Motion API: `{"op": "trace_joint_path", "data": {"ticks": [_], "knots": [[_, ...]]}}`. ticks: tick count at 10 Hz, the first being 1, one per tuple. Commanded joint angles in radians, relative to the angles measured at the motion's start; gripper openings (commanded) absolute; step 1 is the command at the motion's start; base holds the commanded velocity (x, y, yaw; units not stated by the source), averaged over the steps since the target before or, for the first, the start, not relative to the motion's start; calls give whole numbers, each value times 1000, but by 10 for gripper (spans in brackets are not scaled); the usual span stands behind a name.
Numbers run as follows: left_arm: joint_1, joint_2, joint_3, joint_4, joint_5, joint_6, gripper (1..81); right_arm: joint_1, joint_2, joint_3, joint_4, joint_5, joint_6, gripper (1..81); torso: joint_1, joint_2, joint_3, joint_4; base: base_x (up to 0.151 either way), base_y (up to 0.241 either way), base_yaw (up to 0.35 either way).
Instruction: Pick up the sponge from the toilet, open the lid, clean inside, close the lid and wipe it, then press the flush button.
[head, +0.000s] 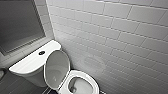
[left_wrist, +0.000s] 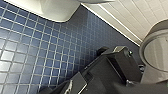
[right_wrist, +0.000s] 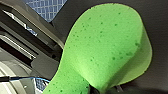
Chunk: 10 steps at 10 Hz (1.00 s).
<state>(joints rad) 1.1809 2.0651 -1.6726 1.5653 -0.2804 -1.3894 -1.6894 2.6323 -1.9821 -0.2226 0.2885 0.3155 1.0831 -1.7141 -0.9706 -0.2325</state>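
Where the jaws of the right gripper (right_wrist: 96, 89) meet, they appear clamped on the narrow end of the sponge (right_wrist: 105, 47), whose bright green body creases at that pinch and fans out broad and free beyond it. Judged by that crease and its pitted surface, the sponge is light, soft and easily squeezed. It would likely fold under pressure, so a hold near one end, leaving the wide face free for wiping, seems suitable, though a shallow pinch could let it slip once wet. The left gripper (left_wrist: 115, 53) hangs low over the blue-tiled floor (left_wrist: 37, 50); its state cannot be told. Farther out, the toilet (head: 93, 82) stands with its lid (head: 56, 66) raised and leaning back toward the tank (head: 30, 63), so the oval bowl lies open. The flush button (head: 41, 52) sits in the middle of the tank top. A white tiled wall (head: 120, 37) runs close beside the bowl, so open room for moving probably lies on the floor side. The hard ceramic rim and the upright lid edge are the edges to mind.
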Motion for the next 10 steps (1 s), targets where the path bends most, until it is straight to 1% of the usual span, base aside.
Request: {"op": "trace_joint_path", "data": {"ticks": [1,2,3,4,5,6,7,10], "knots": [[-45,-34,-19,28,-45,-2,811,-22,-15,5,-29,-58,0,10,-64,99,0,0,0,0,0],[-34,-26,-22,28,-52,-2,811,-22,-13,2,-29,-58,0,10,-74,115,0,0,0,0,0],[-4,10,-32,27,-52,1,811,-19,-12,0,-27,-58,2,10,-95,148,0,0,0,0,0],[26,50,-56,27,-52,1,811,-19,-9,0,-29,-58,2,10,-116,181,27,0,0,0,0],[47,101,-96,27,-49,4,811,-17,-3,-1,-32,-58,2,10,-138,215,99,0,0,0,0],[75,142,-137,28,-49,6,811,-16,-1,-4,-32,-58,2,10,-155,243,110,0,0,0,0],[95,173,-174,28,-51,7,811,-14,-1,-6,-32,-58,0,10,-171,268,132,0,0,0,0],[131,248,-248,28,-45,10,811,-10,-3,-16,-34,-58,-1,10,-235,365,233,0,0,0,0]]}}
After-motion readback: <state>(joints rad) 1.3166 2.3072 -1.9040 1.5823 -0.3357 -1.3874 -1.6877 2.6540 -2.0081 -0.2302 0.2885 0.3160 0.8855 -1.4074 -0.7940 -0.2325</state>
